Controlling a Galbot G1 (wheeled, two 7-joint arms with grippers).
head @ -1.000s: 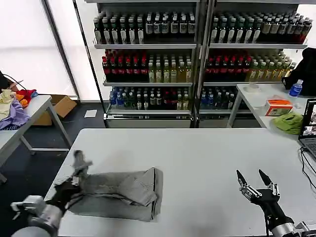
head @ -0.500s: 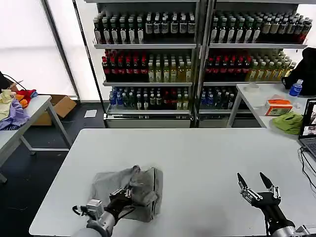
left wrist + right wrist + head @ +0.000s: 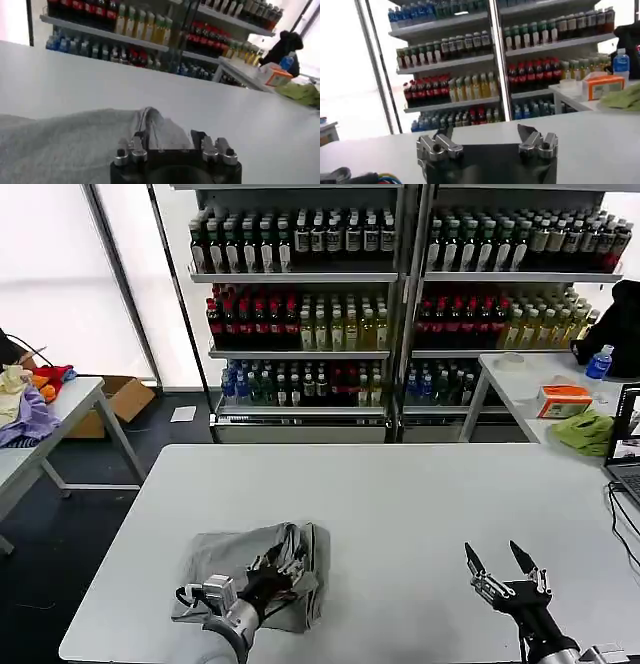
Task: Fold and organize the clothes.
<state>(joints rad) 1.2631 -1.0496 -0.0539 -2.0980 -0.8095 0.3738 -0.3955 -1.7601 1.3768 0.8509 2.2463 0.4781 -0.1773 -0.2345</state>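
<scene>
Left gripper (image 3: 283,561) fingers pinch grey shirt (image 3: 225,556); right gripper (image 3: 503,566) fingers spread.

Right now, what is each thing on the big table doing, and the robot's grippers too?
Grey shirt: partly folded, bunched, lying flat near the table's front left.
Left gripper: on the shirt, shut on a fabric fold.
Right gripper: open, holding nothing, over bare table.
Table: white, bare apart from the shirt.
</scene>
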